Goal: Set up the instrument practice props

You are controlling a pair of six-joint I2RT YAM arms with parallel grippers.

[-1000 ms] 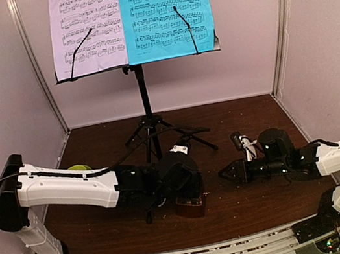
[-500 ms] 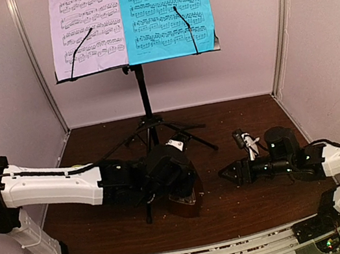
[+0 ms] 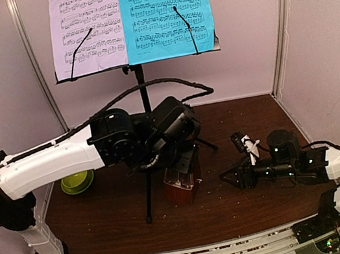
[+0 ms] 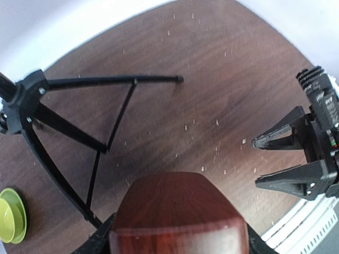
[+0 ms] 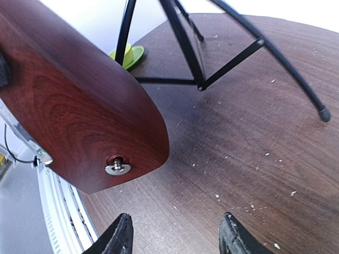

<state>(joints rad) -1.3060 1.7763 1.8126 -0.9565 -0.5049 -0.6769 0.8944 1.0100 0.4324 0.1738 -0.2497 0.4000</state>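
Note:
The black music stand stands at the back on its tripod, with a pale lilac sheet and a cyan sheet on its desk. My left gripper is shut on the reddish-brown metronome, one finger on each side. The metronome is tilted in front of the tripod; I cannot tell whether it touches the table. To its right, low over the table, my right gripper points at it, open and holding nothing. It also shows from above as the right gripper.
A lime-green bowl sits on the table at the left, below the left arm. A tripod leg reaches forward just left of the metronome. Pale walls close in the table on three sides. Small white crumbs dot the dark wood.
My left arm has risen, carrying the metronome and uncovering the green bowl. The right gripper has stayed almost where it was.

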